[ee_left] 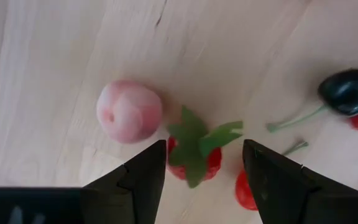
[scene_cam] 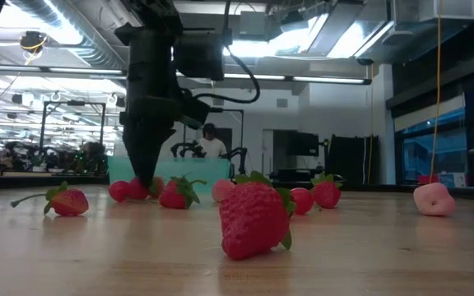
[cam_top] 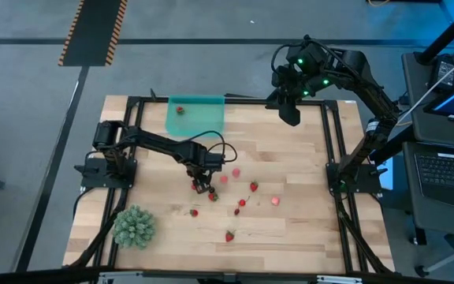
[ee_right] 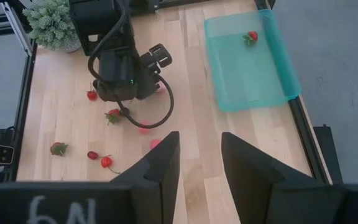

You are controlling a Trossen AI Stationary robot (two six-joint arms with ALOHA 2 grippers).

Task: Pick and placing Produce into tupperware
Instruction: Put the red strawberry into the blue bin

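Fingers of left gripper [ee_left: 204, 180] apart, straddling strawberry [ee_left: 194, 158], not clamped; right gripper [ee_right: 199, 165] fingers apart, empty.

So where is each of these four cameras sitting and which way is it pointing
High view: above the table, looking straight down; shows both arms, the left gripper low among the fruits, the right gripper raised.
Low view: at tabletop height, looking level across; shows the left arm coming down.
Left wrist view: looks past its open fingers at a strawberry.
Right wrist view: looks down past its fingers.
Shared: the tupperware appears in the high and right wrist views.
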